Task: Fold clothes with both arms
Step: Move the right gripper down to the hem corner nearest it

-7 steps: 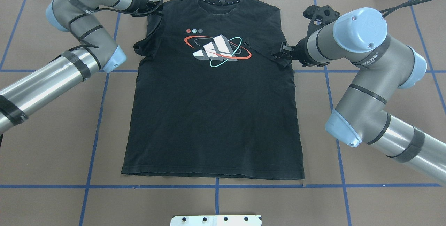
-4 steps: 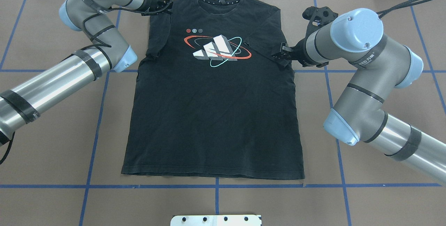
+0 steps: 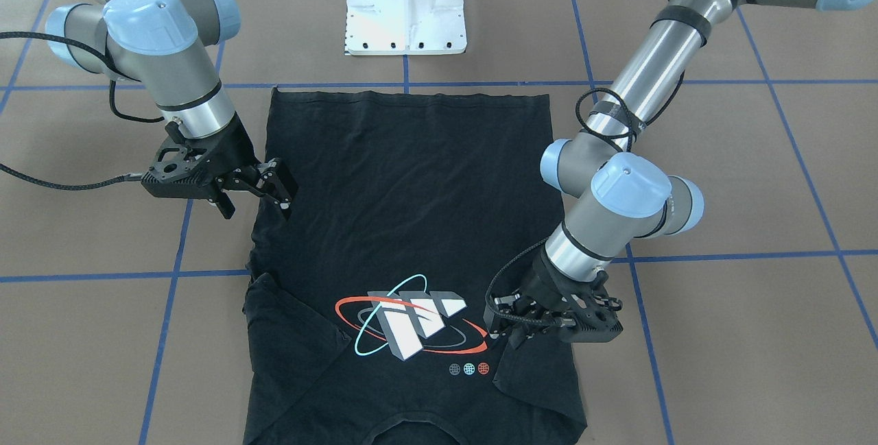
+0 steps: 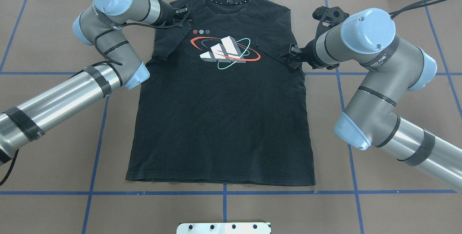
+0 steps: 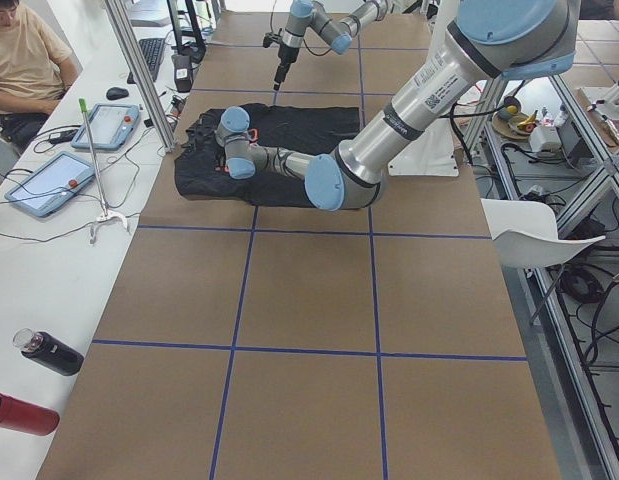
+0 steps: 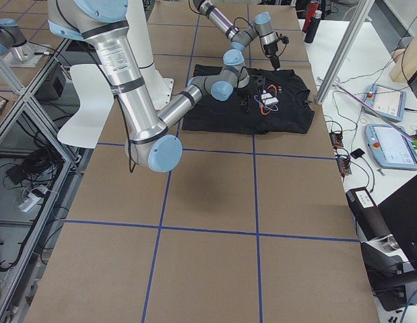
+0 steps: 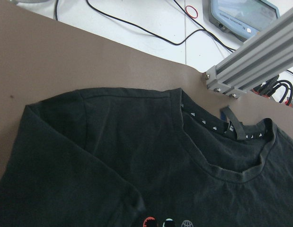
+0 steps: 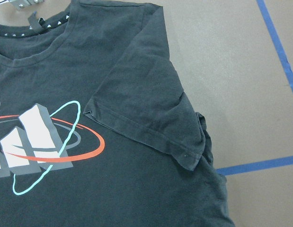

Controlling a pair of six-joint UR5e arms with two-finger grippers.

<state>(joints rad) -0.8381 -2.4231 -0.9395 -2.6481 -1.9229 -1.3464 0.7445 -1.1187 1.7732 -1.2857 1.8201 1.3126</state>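
Mostly flat T-shirt (image 4: 220,118), sleeve released from left gripper (image 3: 501,337)

A black short-sleeved cloth T-shirt (image 4: 220,126), matt and softly creased, bears a smooth printed graphic (image 4: 225,52) on a tabletop (image 4: 54,162) surfaced in matt brown paper-like sheet with blue tape lines (image 4: 100,136). The silver-grey tubular left arm (image 4: 54,107) and right arm (image 4: 415,142) combine glossy brushed metal with matt grey housings and light blue plastic-looking caps.

The left pincer (image 3: 499,339) is partly open low down; the right pincer (image 3: 257,208) gapes open (each elbow sharply bent).
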